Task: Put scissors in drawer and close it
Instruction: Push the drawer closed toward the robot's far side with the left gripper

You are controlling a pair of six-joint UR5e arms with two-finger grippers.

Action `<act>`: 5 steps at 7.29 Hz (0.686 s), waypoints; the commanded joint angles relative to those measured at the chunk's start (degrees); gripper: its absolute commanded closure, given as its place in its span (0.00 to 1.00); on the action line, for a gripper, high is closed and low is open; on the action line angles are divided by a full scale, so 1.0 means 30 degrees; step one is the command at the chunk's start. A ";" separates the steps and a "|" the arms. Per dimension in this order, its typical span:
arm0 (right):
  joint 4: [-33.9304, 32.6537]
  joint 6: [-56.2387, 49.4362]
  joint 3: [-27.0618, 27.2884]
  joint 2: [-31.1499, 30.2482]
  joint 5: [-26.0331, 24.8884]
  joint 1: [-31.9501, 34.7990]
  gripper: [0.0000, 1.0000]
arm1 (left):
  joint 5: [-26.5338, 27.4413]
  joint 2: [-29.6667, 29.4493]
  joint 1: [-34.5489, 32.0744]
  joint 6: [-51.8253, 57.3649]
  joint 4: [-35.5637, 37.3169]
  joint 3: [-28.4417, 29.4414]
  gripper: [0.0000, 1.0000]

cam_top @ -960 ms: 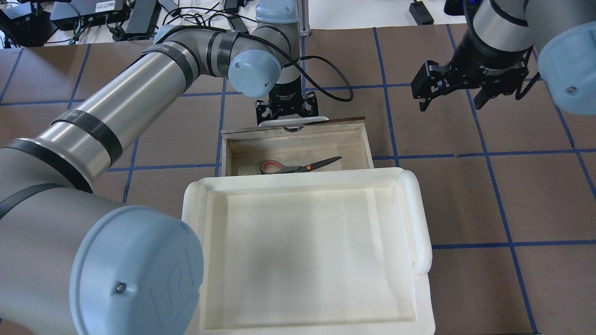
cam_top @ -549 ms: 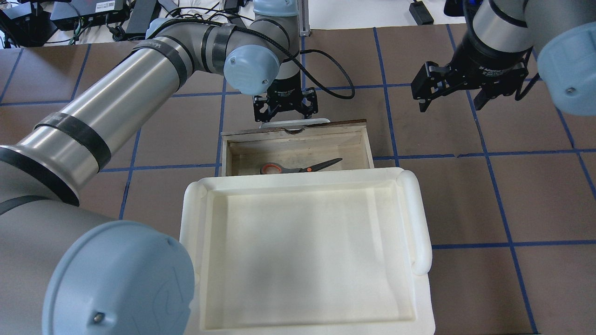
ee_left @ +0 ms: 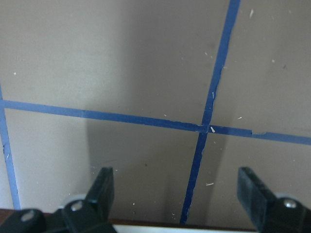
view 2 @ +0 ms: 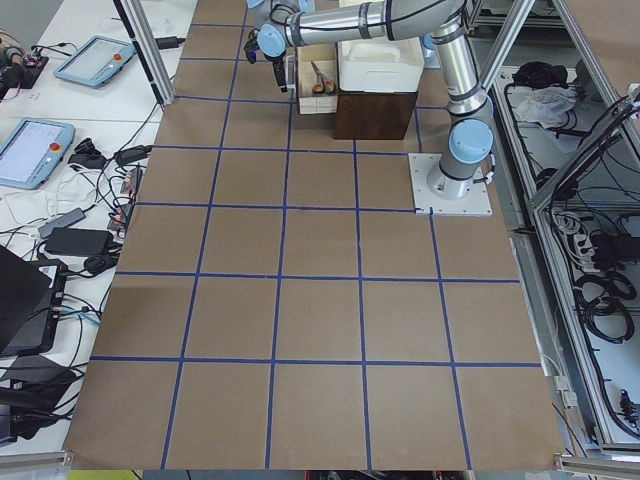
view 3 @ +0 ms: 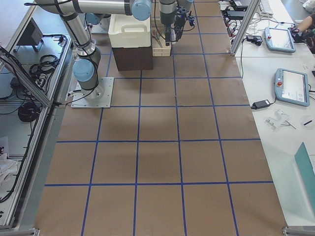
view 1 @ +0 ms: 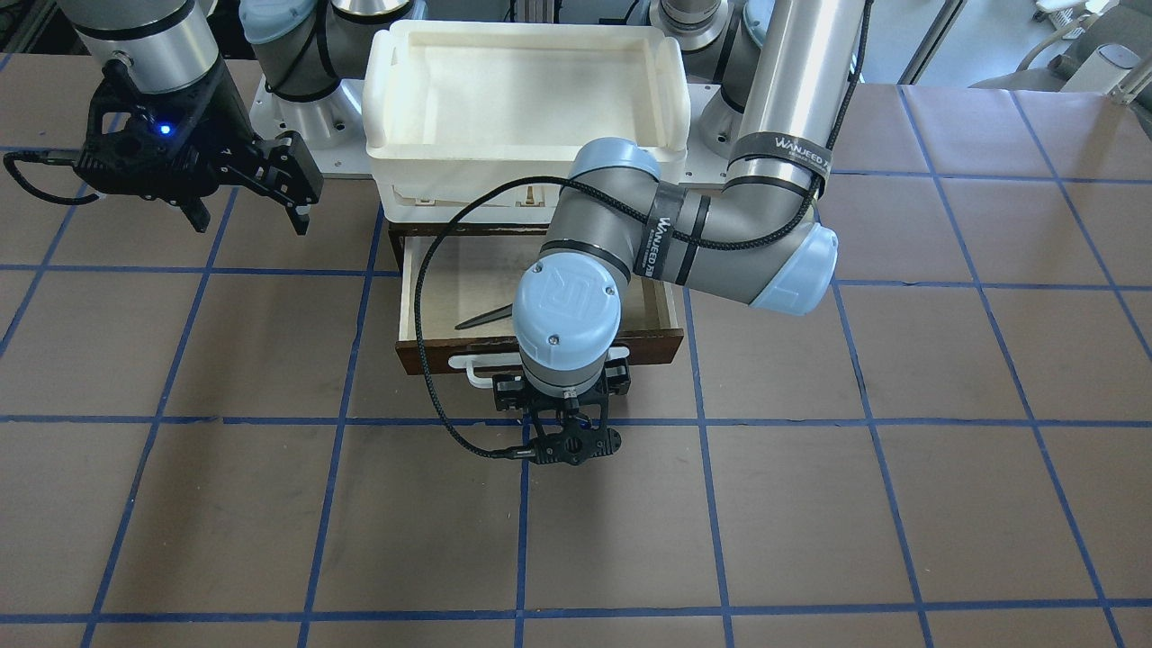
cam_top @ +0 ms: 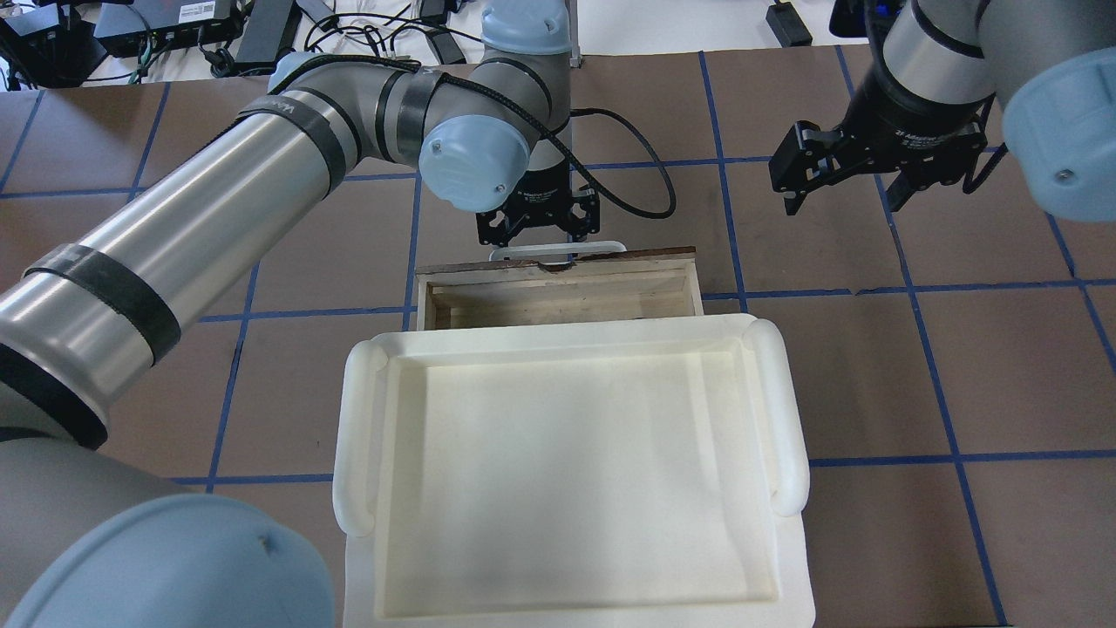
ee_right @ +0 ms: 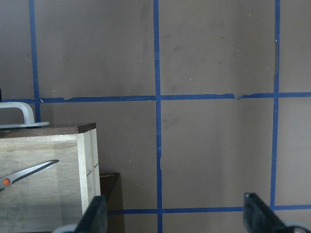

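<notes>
The drawer (cam_top: 558, 275) stands partly open under the white tray, its white bar handle (cam_top: 558, 249) facing away from me. My left gripper (cam_top: 539, 235) is open and empty, fingers down against the handle at the drawer front; its wrist view shows both fingers (ee_left: 104, 189) wide apart over the table. The scissors lie inside the drawer: the overhead view hides them, but a blade tip shows in the front view (view 1: 481, 317) and the right wrist view (ee_right: 29, 172). My right gripper (cam_top: 841, 185) is open and empty, hovering to the drawer's right.
A white plastic tray (cam_top: 789, 410) sits on the dark-brown cabinet (view 2: 375, 115) that holds the drawer. Brown table with blue tape lines (view 1: 702, 420) all around. Cables and electronics (cam_top: 174, 26) lie beyond the far edge.
The left gripper has moved toward the cabinet against the drawer front, and the drawer has slid further in. The scissors have passed under the tray in the overhead view. The right arm barely moved.
</notes>
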 commanded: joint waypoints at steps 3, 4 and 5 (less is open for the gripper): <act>-0.0029 -0.0010 0.0006 -0.0019 -0.1048 0.0000 0.00 | 0.0311 0.2316 -0.0583 -0.0106 0.0245 -0.3388 0.10; -0.0029 0.0019 0.0006 -0.0077 -0.1055 0.0000 0.00 | 0.0311 0.2756 -0.0729 -0.0106 0.0187 -0.3860 0.10; -0.0029 0.0077 0.0006 -0.0077 -0.1055 0.0000 0.00 | 0.0398 0.2964 -0.0992 -0.0222 0.0158 -0.4097 0.09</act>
